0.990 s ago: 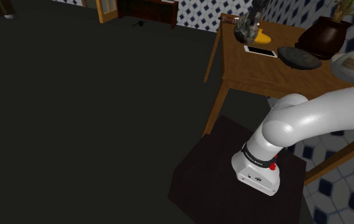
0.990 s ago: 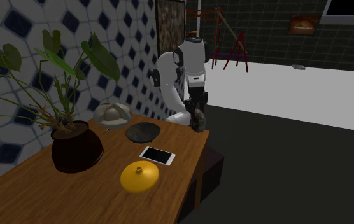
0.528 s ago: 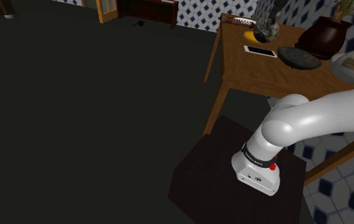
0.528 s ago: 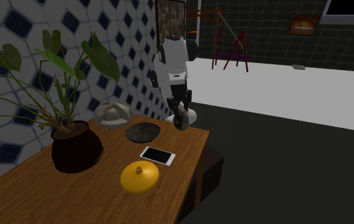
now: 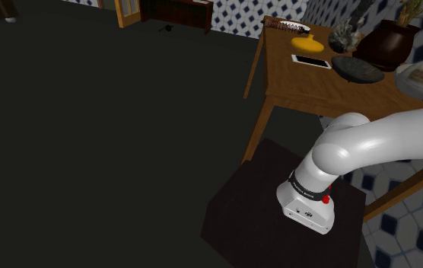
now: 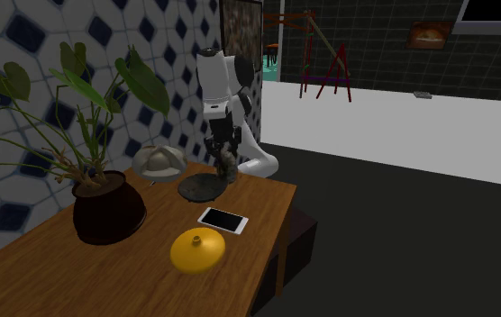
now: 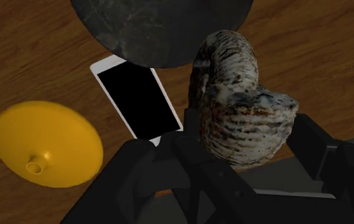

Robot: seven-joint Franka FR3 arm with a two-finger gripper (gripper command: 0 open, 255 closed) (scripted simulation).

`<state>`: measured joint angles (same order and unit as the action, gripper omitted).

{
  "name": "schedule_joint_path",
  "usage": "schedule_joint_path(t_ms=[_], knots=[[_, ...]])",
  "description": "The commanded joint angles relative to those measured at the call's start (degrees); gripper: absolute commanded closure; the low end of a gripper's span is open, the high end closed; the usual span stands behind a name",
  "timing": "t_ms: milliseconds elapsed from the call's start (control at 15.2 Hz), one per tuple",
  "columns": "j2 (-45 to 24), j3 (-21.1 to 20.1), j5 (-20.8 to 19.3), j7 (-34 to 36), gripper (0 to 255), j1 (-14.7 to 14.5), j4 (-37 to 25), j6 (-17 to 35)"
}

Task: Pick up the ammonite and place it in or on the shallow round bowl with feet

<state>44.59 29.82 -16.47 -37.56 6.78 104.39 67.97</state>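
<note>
1. The gripper (image 7: 223, 139) is closed on the ammonite (image 7: 239, 108), one black finger on each side of the shell.
2. The ammonite hangs in the air just above the edge of the dark bowl (image 6: 202, 187), over the wooden table (image 6: 132, 279).
3. Its coil stands on edge. The long axis runs from the fingers towards the bowl, with the wide end at the fingers.
4. A phone (image 7: 137, 95) lies beside the bowl, and a yellow lid (image 7: 45, 143) lies past the phone.
5. A potted plant (image 6: 106, 212) and a pale dish (image 6: 159, 162) stand behind, by the wall.
</note>
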Motion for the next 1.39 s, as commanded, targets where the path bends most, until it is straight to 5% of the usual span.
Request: schedule_joint_path(t_ms=[0,198,1320], knots=[[-0.33,2.65,-1.72,-3.18,255,-0.15,-2.05,-0.92],[-1.03,6.08,-3.73,-7.09,255,-0.60,-4.87,-1.86],[6.51,7.01,-6.67,-5.34,255,2.30,11.79,7.49]])
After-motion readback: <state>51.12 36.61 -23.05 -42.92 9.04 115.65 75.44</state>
